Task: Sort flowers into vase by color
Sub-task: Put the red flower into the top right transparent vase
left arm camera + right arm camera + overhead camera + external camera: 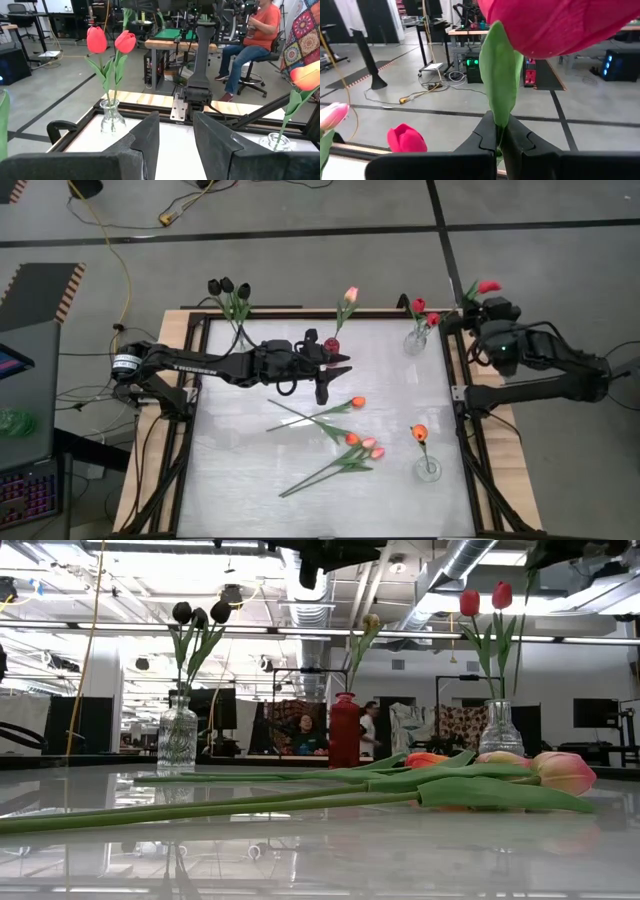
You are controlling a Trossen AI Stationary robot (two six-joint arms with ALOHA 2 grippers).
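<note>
From above, the right tool (478, 302) sits just beside the clear vase (416, 340) of red tulips, clamped on a red tulip (487, 286). Its wrist view shows the stem upright between shut fingers. The left tool (335, 370) hangs part-open, empty, over the worktop (240, 480).

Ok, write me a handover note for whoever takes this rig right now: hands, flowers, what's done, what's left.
Right hand: shut on a red tulip, held at the table's far right corner, beside the clear vase that already has two red tulips.
Left hand: open, empty, over the table's middle, near the red vase holding one pink tulip.
Done: three black tulips in their clear vase; one orange tulip in the near right vase.
Left: drop the held red tulip in; sort the loose tulips lying mid-table, orange and pink.
</note>
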